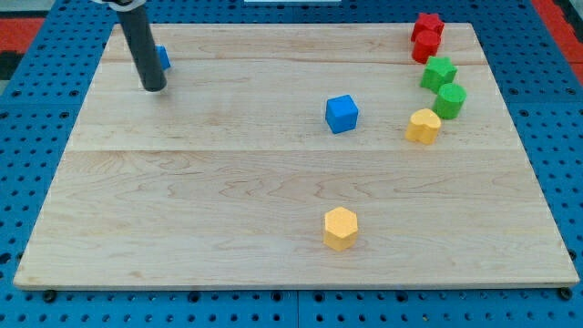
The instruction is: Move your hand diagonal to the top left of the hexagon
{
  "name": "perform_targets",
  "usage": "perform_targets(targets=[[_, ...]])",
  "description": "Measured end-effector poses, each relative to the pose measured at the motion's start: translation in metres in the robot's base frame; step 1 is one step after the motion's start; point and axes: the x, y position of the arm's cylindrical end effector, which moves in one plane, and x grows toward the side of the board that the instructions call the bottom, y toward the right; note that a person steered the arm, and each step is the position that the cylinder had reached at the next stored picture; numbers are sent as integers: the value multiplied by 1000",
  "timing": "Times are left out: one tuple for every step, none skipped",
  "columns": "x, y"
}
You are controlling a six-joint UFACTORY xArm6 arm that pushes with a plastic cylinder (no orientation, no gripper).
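Basically, no gripper here, just my tip [153,88] at the table's [182,200] upper left holding nothing; the yellow hexagon [341,228] sits bottom centre, so slide diagonally down-right, stopping short at its upper left, passing left of the blue cube [342,113].

Pale wood surface [228,182], visible grain, planks joined lengthwise, matt and smooth. Blue perforated base [36,91] around it, looks like painted metal or plastic, cannot tell which. Dark rod [143,50], matt, likely plastic or rubber-coated, tip [154,89] down on the wood. Yellow hexagon [341,228], blue cube [342,113], yellow block [423,126], green blocks [444,87], red blocks [425,36]: solid colour, smooth, slight sheen, painted wood or plastic.
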Motion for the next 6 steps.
perform_targets(targets=[[-36,4],[-65,-3],[-67,-5],[-61,13],[-53,19],[-21,20]])
